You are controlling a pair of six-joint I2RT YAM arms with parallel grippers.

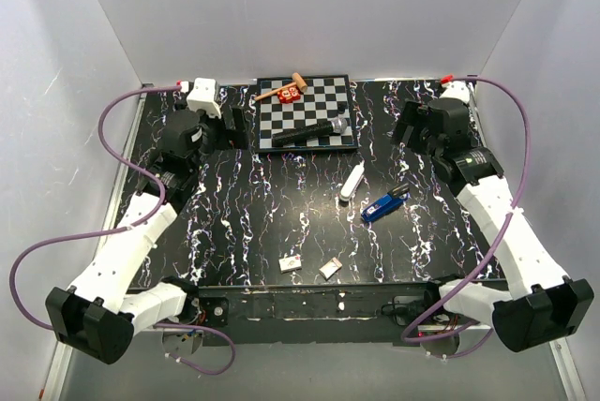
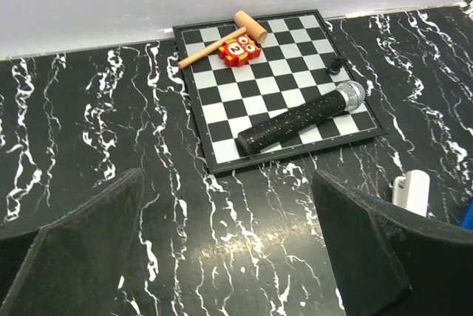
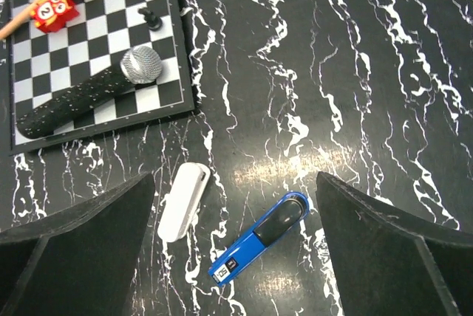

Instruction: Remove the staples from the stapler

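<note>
The blue stapler (image 1: pixel 383 205) with a black end lies closed on the black marbled table, right of centre. In the right wrist view the stapler (image 3: pixel 259 238) lies diagonally between and below my open fingers, untouched. My right gripper (image 3: pixel 235 183) is open and empty; in the top view it (image 1: pixel 410 129) hovers behind the stapler at the back right. My left gripper (image 2: pixel 225 198) is open and empty, at the back left (image 1: pixel 232 126) beside the chessboard. A blue sliver of the stapler (image 2: pixel 467 216) shows at the left wrist view's right edge.
A white marker (image 1: pixel 352 180) lies just left of the stapler. A chessboard (image 1: pixel 281 111) at the back holds a black microphone (image 1: pixel 314 131), a wooden hammer (image 1: pixel 281 90) and a red block (image 1: pixel 290 95). Two small white boxes (image 1: pixel 291 261) (image 1: pixel 329 269) lie near the front edge.
</note>
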